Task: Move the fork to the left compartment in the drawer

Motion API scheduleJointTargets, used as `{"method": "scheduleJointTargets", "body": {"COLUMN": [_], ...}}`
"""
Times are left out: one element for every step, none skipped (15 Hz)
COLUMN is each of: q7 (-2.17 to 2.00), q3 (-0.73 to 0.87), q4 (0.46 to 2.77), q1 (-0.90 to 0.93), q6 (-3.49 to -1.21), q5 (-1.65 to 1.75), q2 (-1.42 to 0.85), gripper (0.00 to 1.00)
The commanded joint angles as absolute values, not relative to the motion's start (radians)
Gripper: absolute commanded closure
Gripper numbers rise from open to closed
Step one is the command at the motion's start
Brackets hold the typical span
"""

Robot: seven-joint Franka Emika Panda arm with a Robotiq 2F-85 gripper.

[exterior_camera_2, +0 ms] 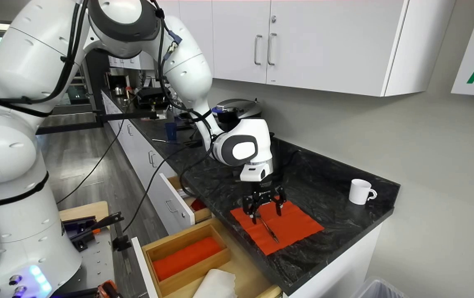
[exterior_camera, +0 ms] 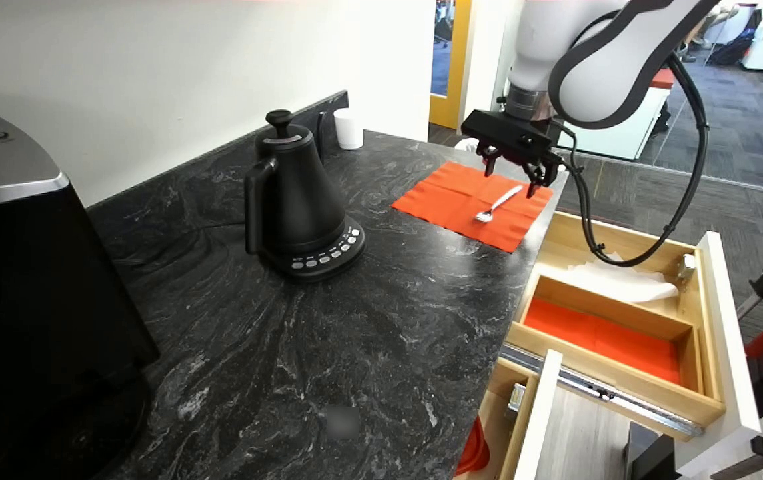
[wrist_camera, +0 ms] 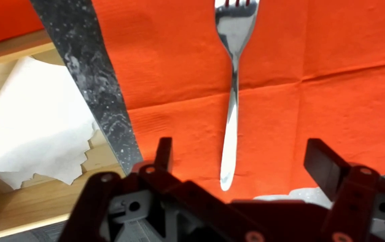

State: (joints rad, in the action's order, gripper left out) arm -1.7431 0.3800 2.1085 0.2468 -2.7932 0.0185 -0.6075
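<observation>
The silver-white fork (exterior_camera: 499,204) lies flat on an orange-red napkin (exterior_camera: 440,192) on the dark counter, and it shows in both exterior views (exterior_camera_2: 270,232). In the wrist view the fork (wrist_camera: 233,97) has its tines at the top and its handle end toward my jaws. My gripper (wrist_camera: 241,151) is open and empty above the napkin, its fingers on either side of the handle end. The gripper also shows in both exterior views (exterior_camera: 510,183) (exterior_camera_2: 266,217). The light wooden drawer (exterior_camera: 706,313) is pulled open beside the counter; one section has an orange-red lining (exterior_camera_2: 187,257).
White paper (exterior_camera: 624,283) lies in the drawer section beside the lined one. Another open drawer (exterior_camera: 544,413) is nearby. A black kettle (exterior_camera: 298,193) stands on the counter (exterior_camera: 368,347), with a white mug (exterior_camera_2: 360,191) near the wall. A large black appliance (exterior_camera: 28,287) stands at the left.
</observation>
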Motion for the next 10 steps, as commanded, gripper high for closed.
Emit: {"method": "scheduleJointTargets", "body": {"q7": [-1.752, -1.752, -1.762, -1.747, -1.747, -1.746, -1.746, -1.746, -1.746, -1.746], "q3": [0.41, 0.414, 0.424, 0.39, 0.391, 0.39, 0.389, 0.388, 0.388, 0.388], "q4": [2.138, 2.138, 2.137, 2.104, 2.103, 2.102, 2.101, 2.101, 2.101, 2.101], "q1": [0.26, 0.261, 0.267, 0.239, 0.237, 0.237, 0.237, 0.238, 0.238, 0.238], "q6": [-2.827, -2.824, -2.821, -2.793, -2.793, -2.792, -2.792, -2.792, -2.792, -2.792], "q5": [0.069, 0.077, 0.084, 0.062, 0.063, 0.063, 0.063, 0.062, 0.062, 0.062], "q2": [-0.59, -0.589, -0.59, -0.609, -0.61, -0.612, -0.614, -0.615, -0.616, -0.616], "gripper": [0.0, 0.0, 0.0, 0.0, 0.0, 0.0, 0.0, 0.0, 0.0, 0.0]}}
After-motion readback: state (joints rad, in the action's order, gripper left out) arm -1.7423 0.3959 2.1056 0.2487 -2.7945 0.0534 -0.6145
